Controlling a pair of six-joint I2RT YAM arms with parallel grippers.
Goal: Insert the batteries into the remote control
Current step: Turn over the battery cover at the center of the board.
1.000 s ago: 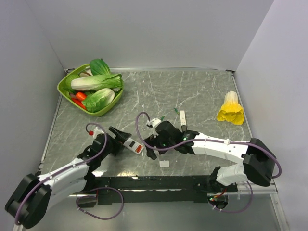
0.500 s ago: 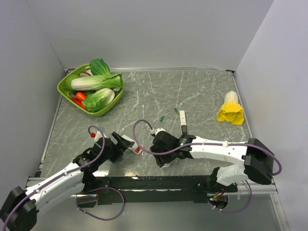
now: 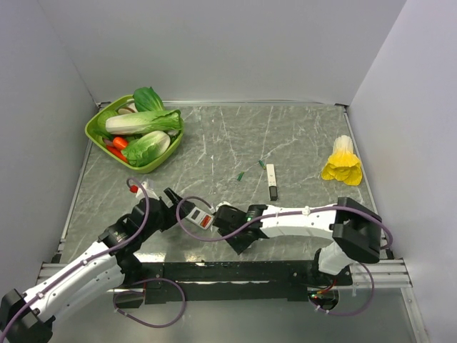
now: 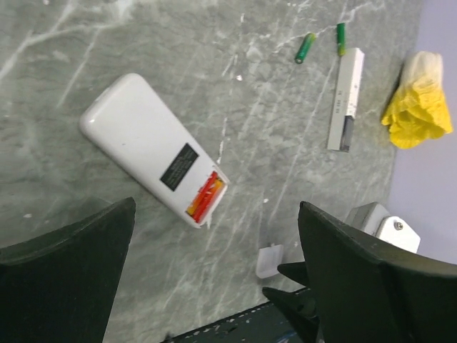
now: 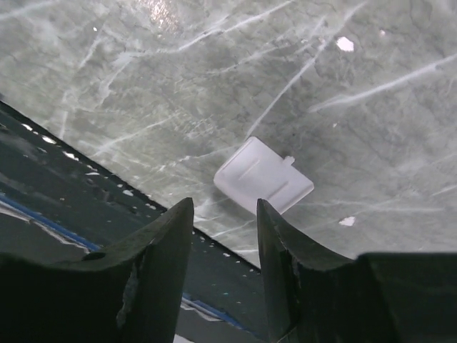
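Left gripper (image 4: 218,207) fingers spread wide, empty, poised over the remote control (image 4: 146,143), which lies white back up, the batteries (image 4: 203,196) in its open end. Right gripper (image 5: 224,209) fingers narrow, gripping nothing, over a white cover (image 5: 263,175) near the remote.

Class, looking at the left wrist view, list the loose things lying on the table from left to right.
remote control → small white cover → green piece → white-and-black bar → yellow leafy item
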